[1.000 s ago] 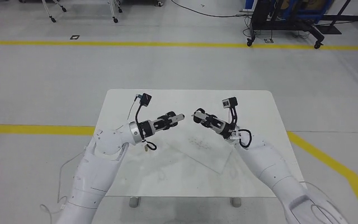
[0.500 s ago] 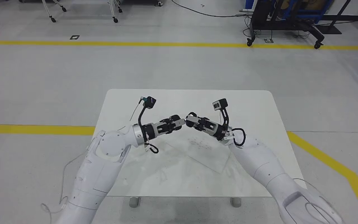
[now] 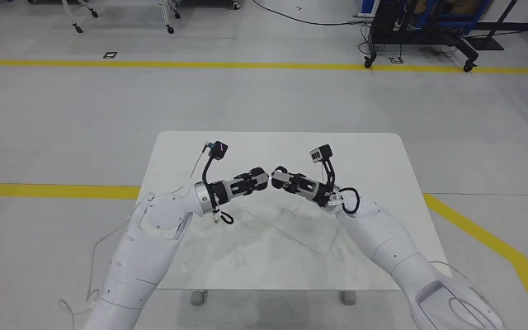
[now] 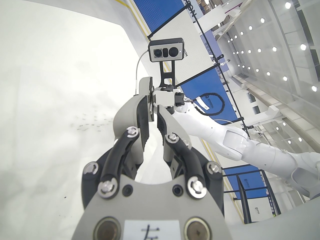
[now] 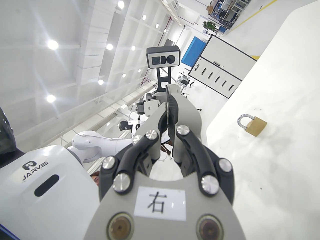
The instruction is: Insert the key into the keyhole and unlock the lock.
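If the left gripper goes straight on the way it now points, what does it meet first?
Probably the right gripper, tip to tip before it, with the key in its jaws; depth is unclear.

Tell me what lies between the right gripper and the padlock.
Nothing stands between them: in the right wrist view the stretch of table from the padlock toward the right gripper is bare.

Brass padlock (image 5: 253,125), silver shackle closed, lying flat on the white surface (image 5: 275,88). Thin metal piece, apparently the key (image 5: 166,116), pinched edge-on in the right end effector (image 5: 167,101), apart from the padlock.
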